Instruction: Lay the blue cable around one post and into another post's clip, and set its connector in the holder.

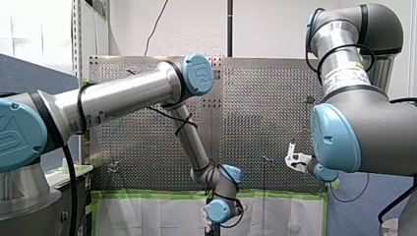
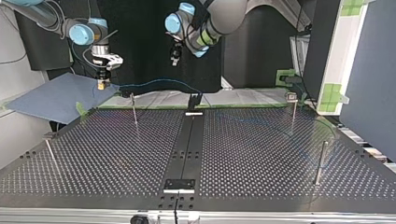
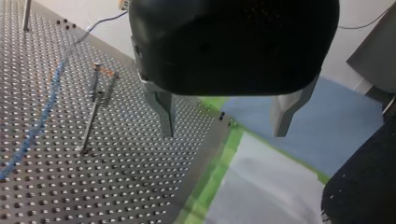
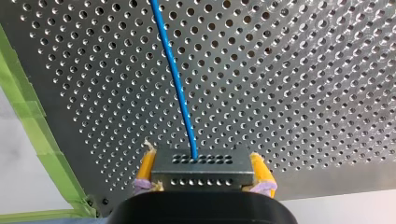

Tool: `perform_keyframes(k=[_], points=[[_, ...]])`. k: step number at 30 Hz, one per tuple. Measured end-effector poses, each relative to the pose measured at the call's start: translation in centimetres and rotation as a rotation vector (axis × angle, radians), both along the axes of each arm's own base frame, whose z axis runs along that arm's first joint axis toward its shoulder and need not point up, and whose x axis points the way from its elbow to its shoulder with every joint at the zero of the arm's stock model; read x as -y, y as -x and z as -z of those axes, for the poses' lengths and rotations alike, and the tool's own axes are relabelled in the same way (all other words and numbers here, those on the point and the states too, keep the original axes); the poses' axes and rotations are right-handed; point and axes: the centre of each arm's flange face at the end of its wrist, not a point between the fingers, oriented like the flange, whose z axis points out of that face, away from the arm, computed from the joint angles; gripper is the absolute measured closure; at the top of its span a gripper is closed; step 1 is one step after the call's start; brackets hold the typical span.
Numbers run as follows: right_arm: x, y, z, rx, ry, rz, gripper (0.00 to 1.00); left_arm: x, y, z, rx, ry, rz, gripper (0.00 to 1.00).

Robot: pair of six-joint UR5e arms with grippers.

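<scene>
Toward the upper left of the top view, our right arm hangs wrist-down just beyond the far edge of the bench. Our right jaws are pinching the connector: the right wrist view shows the metal block clamped between the yellow pads. From it the blue cable runs straight ahead of the jaws over the perforated plate.

In the top view that long axis heads to the picture's right along the far edge. It arches toward a black fixture at upper centre, which we take for the holder. Past it the cable shows only faintly across the right half.

The nearest post stands just right of and below the right jaws in that view, and the cable crosses beyond its top. We judge that the right arm, much the nearer, must carry the connector end from here.

Our left arm is folded high at upper centre. Our left jaws are spread and empty, their metal fingers above the bench's corner.
</scene>
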Motion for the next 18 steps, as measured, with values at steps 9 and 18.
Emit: perform_keyframes(k=[9, 18], points=[[0.0, 0.0, 0.0, 0.000, -0.001, 0.000, 1.00, 0.9, -1.0, -4.9, 0.061, -0.052, -0.050, 0.00], [0.0, 0.0, 0.0, 0.000, -0.001, 0.000, 1.00, 0.1, -3.8, -8.2, 0.134, -0.080, -0.146, 0.00]])
